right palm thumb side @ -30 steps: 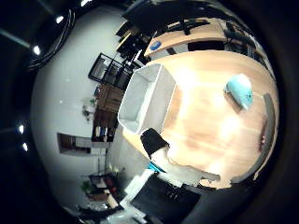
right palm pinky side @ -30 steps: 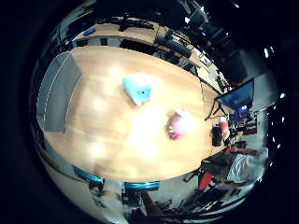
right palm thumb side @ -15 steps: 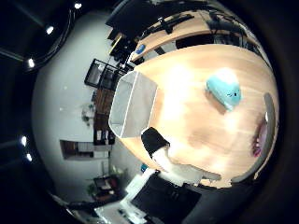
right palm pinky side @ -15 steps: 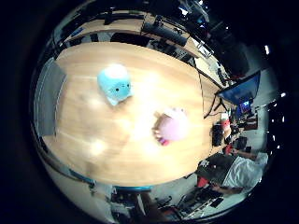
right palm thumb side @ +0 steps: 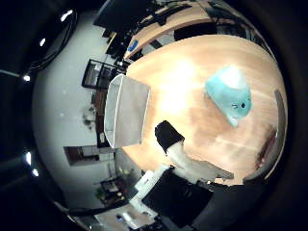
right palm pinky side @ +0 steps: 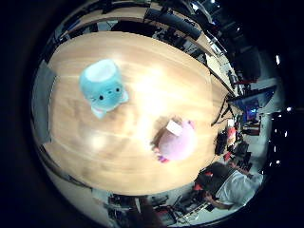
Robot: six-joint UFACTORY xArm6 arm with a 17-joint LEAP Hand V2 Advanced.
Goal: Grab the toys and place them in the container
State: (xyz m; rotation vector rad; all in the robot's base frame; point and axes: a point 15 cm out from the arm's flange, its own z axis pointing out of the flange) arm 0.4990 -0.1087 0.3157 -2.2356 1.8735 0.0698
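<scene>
A teal plush toy (right palm pinky side: 103, 91) and a pink plush toy (right palm pinky side: 176, 139) lie apart on the wooden table (right palm pinky side: 147, 85), both below my palm. The pale grey container (right palm thumb side: 125, 113) stands open-topped at the table's edge, beyond the teal toy, and looks empty as far as its inside shows. My right hand (right palm thumb side: 185, 159) hovers above the table, and one white finger with a black tip (right palm thumb side: 167, 134) is bent. It holds nothing and touches neither toy.
The table's rim (right palm pinky side: 95, 173) runs close by the pink toy. Beyond it are office chairs, desks and a lit monitor (right palm pinky side: 251, 107). A dark shelf unit (right palm thumb side: 96, 79) stands past the container by the white wall.
Both toys fill more of the views than before, so the palm has come lower and closer to the table. The toys and the container have not moved on it.
</scene>
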